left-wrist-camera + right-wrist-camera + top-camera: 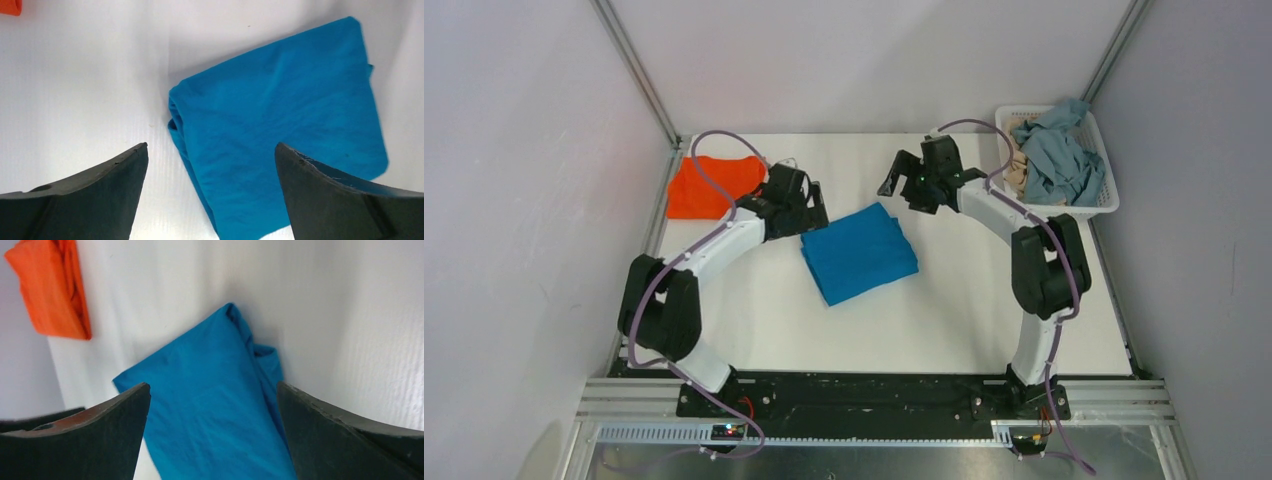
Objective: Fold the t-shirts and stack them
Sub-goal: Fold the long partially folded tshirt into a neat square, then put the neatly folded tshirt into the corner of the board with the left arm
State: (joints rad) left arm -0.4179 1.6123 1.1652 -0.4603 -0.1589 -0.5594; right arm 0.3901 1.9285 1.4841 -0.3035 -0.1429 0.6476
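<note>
A folded blue t-shirt (859, 252) lies in the middle of the white table. It also shows in the left wrist view (280, 130) and the right wrist view (210, 405). A folded orange t-shirt (712, 187) lies at the back left; it shows in the right wrist view (52, 287). My left gripper (816, 213) is open and empty, just left of the blue shirt's back corner. My right gripper (902, 182) is open and empty, above the table behind the blue shirt.
A white basket (1108, 196) at the back right holds a crumpled grey-blue shirt (1056, 158) and a beige one (1018, 172). Metal frame posts rise at the back corners. The table's near edge meets the black arm mount rail (864, 395).
</note>
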